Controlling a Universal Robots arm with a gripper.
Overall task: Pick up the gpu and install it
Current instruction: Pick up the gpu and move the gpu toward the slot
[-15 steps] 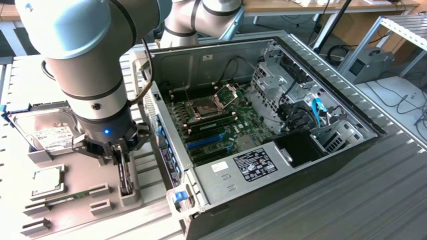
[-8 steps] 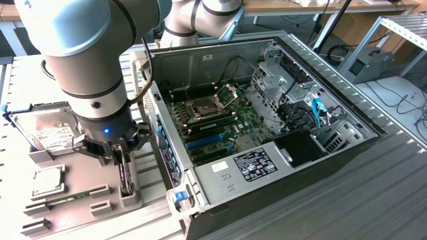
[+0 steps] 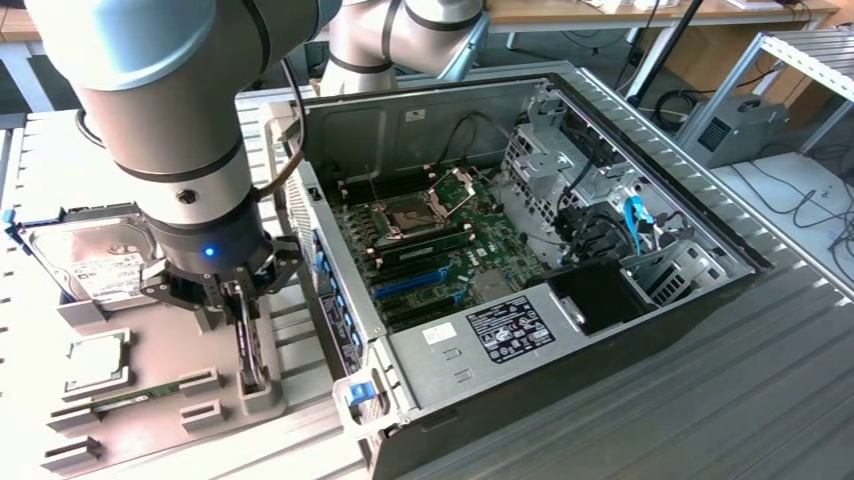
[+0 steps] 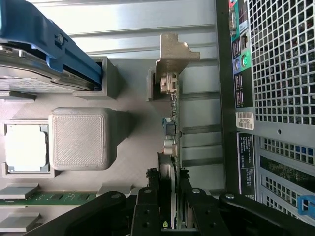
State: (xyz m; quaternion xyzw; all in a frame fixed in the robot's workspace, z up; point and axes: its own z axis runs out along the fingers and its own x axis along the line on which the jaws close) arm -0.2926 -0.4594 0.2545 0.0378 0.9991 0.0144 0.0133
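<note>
Wrist view: the gripper (image 4: 167, 182) grasps the gpu (image 4: 173, 137), which stands on edge in its grey holder (image 4: 155, 84), presenting a thin edge, beside the computer case (image 4: 280, 73).

Ribbed metal table (image 3: 761, 400) carries two items directly. A grey printed parts tray (image 3: 154, 345) sits at 8 o'clock in the exterior view. An open computer case (image 3: 400, 130) lies on its side just beside the tray, at the tray's 3 o'clock. Tray contents: hard drive (image 3: 94, 265) at the 12 o'clock end; CPU (image 3: 96, 360) flat in a square pocket near the middle; memory stick (image 3: 140, 393) toward 6 o'clock; gpu (image 3: 250, 350) standing on edge in slotted posts along the 3 o'clock side, nearest the case.
</note>
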